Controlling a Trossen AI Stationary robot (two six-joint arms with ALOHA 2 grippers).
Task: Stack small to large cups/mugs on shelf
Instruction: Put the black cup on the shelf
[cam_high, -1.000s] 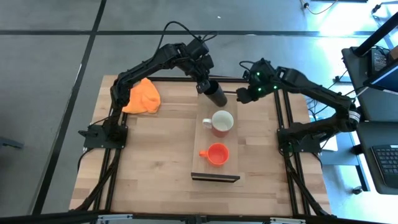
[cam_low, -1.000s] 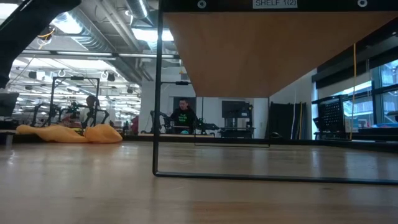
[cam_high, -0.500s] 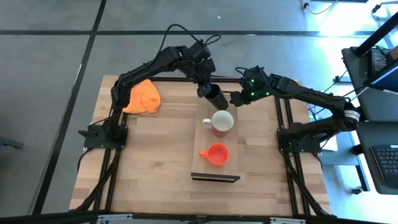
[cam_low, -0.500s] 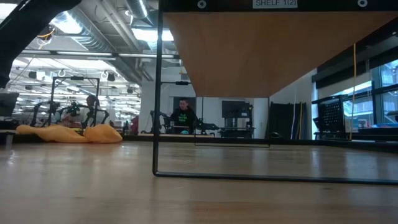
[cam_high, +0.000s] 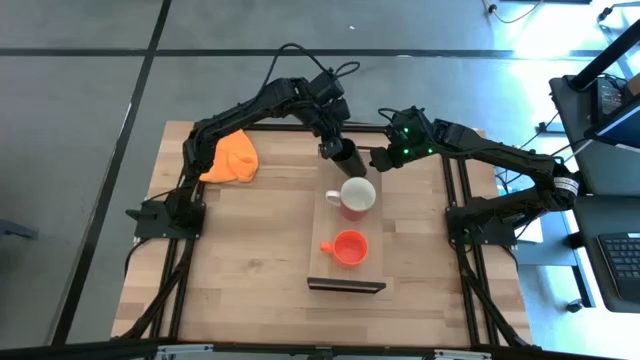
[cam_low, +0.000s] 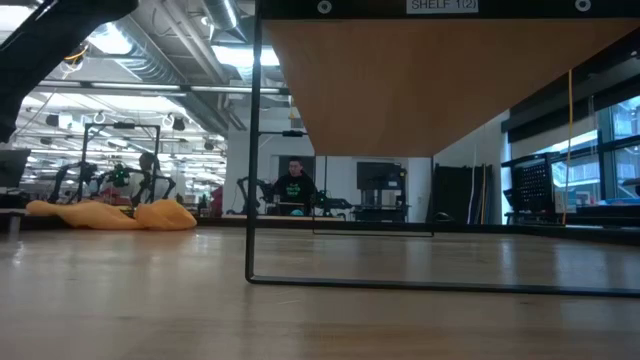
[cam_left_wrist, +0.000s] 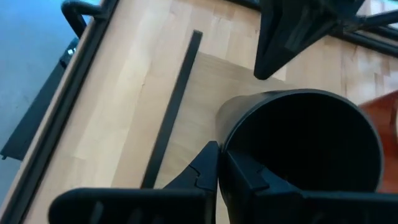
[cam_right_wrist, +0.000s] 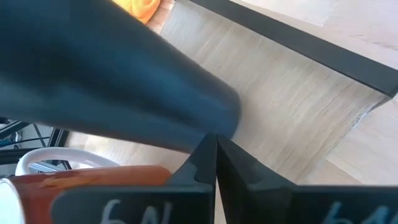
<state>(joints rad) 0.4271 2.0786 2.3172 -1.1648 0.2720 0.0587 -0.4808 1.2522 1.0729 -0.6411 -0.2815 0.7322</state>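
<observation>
The black cup (cam_high: 347, 155) is at the far end of the shelf (cam_high: 330, 225). The white-and-red mug (cam_high: 355, 195) and the orange mug (cam_high: 350, 247) stand on the shelf nearer to me. My left gripper (cam_high: 331, 148) is shut on the black cup's rim. My right gripper (cam_high: 377, 158) is shut, with its tips close to the cup's right side (cam_right_wrist: 124, 93). It also shows in the left wrist view (cam_left_wrist: 264, 68). Whether it touches the cup, I cannot tell. The low view shows the shelf's underside (cam_low: 420, 80). My left gripper pinches the black cup's wall at the rim (cam_left_wrist: 219, 149), on the cup's left far side, with one finger (cam_left_wrist: 205, 168) outside and one finger (cam_left_wrist: 245, 180) inside. The fingers come from above, slanting down. Whether the cup's base rests on the shelf, I cannot tell.
An orange cloth (cam_high: 230, 155) lies on the table's far left. Dark brackets close the shelf's short ends, one at the near end (cam_high: 345, 285). A black frame rail (cam_high: 455, 200) runs along the table's right side. A person (cam_low: 293, 185) is in the room far behind.
My right gripper has moved toward the table's left, up to the black cup's right side. My left gripper has kept its hold on the cup's rim and has shifted slightly.
</observation>
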